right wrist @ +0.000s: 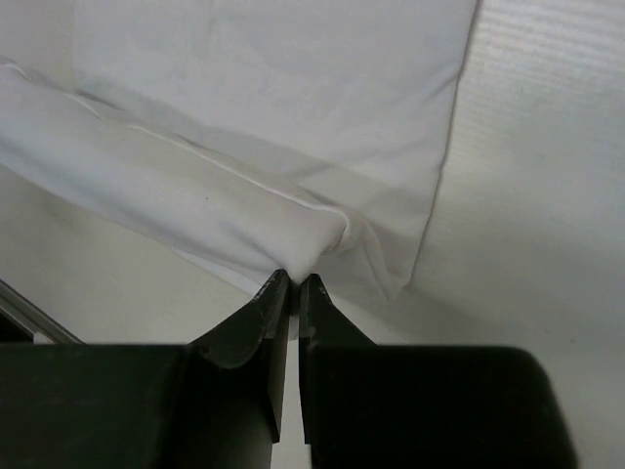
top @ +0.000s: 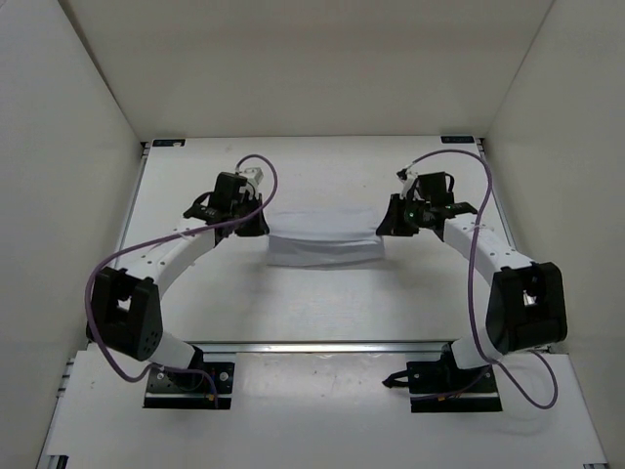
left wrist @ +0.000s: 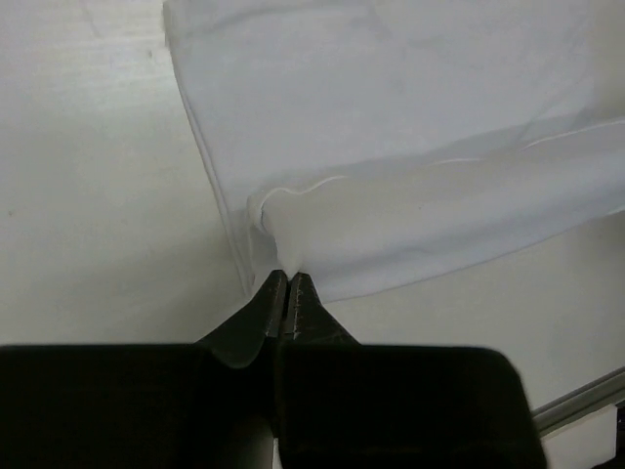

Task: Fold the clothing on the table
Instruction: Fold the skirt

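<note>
The clothing [top: 325, 242] is partly lifted at the middle of the table [top: 322, 303], well apart from all four edges, with its long side parallel to the near edge. One layer is held up over the rest and forms a band across the full width of the garment. The surface shows light wrinkles.

The left gripper [top: 254, 224] sits at the left end of the clothing. In the left wrist view, the jaws of the left gripper [left wrist: 288, 281] are pressed together, and the turned-over corner of the clothing [left wrist: 410, 117] runs into their tips: clamped on the fabric.

The right gripper [top: 385, 230] sits at the right end. In the right wrist view, the jaws of the right gripper [right wrist: 296, 281] show only a thin slit between them and pinch the matching corner of the clothing [right wrist: 273, 88].

Both grippers are raised above the table.
</note>
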